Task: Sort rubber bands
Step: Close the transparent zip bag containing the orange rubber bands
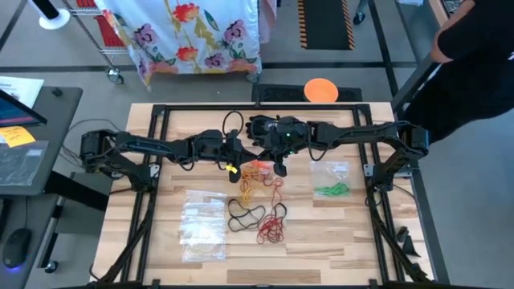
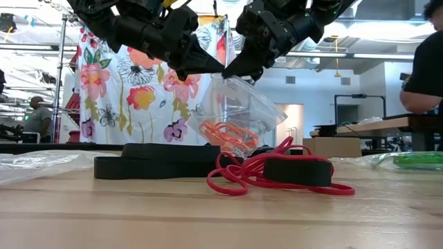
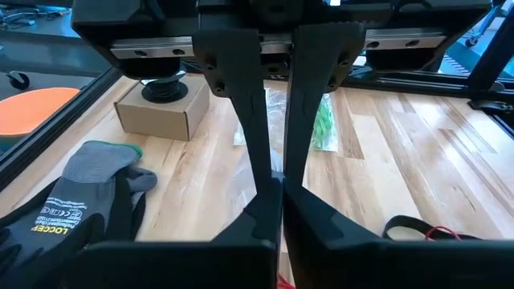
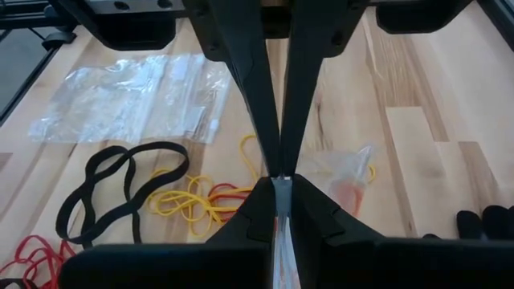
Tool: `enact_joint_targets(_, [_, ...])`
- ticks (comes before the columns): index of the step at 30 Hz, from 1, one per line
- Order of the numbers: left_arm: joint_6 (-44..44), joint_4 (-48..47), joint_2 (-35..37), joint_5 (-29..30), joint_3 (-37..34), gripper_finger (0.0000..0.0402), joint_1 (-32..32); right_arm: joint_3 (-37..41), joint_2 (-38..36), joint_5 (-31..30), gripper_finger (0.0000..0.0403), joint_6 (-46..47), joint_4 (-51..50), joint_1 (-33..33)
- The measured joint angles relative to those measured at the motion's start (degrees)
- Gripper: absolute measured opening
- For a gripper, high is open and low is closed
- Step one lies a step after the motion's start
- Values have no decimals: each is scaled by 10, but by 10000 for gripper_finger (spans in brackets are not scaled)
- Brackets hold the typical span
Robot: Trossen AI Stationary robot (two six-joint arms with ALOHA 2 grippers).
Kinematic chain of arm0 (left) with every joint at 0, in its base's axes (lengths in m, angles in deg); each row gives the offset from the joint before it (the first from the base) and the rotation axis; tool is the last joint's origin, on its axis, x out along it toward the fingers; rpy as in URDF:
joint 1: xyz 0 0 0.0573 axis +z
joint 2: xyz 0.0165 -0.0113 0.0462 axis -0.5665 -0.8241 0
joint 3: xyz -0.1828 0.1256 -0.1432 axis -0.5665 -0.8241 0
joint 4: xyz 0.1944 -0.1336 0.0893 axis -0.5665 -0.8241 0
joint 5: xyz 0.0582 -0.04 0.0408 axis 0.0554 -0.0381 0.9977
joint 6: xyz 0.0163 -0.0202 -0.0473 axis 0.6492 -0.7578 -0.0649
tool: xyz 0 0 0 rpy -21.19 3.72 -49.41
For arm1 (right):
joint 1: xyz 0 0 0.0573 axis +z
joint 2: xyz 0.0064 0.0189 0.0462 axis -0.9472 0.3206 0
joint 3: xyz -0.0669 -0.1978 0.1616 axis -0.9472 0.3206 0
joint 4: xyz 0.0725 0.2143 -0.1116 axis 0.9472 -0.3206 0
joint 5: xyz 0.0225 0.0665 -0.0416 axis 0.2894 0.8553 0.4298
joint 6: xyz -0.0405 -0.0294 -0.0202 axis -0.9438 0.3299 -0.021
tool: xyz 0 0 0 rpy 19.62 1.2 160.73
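Wooden slat worktop (image 1: 337, 233) is carrying everything, with a floral cloth (image 1: 193, 36) hanging on a rack behind it and a person (image 2: 423, 69) standing at a bench off to one side. I'm holding both my arms over the middle of the worktop, tips almost meeting. My left tool (image 2: 208, 66) is sitting pressed together at one upper edge of a clear plastic bag (image 2: 242, 111); my right tool (image 2: 235, 69) is pinching the bag's edge from the other side, so the bag is hanging tilted from the right one, above the surface. Orange rubber bands (image 2: 225, 135) are lying bunched in the bag's lower part. Loose bands are lying on the worktop below and just beside the bag: yellow rubber bands (image 4: 193, 201) next to the black rubber bands (image 4: 120, 181), and red rubber bands (image 2: 277, 176) nearest the low camera, partly draped over a black one. Green rubber bands (image 1: 331, 190) are sitting in a second clear bag (image 1: 329, 181) on my right side, well apart from the pile. Empty clear bags (image 1: 202, 225) are lying flat on my left side. A black glove (image 3: 80, 201) and a small cardboard box (image 3: 161, 108) are showing in the left wrist view, near the frame rail.
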Motion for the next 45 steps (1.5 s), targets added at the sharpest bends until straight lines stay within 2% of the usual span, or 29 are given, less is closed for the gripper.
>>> enact_joint_targets(6, [-1,-2,0,-7,1,1,0,0,0,0,21,0,-3,-1])
enact_joint_targets(18, [15,-88,0,-4,53,0,-2,-2,-1,0,21,0,-19,-2])
enact_joint_targets(29, [14,-86,0,-5,56,0,-2,-2,-1,-3,36,-1,-25,-2])
enact_joint_targets(45, [23,-147,67,14,58,0,-3,0,0,-7,38,-1,-28,-17])
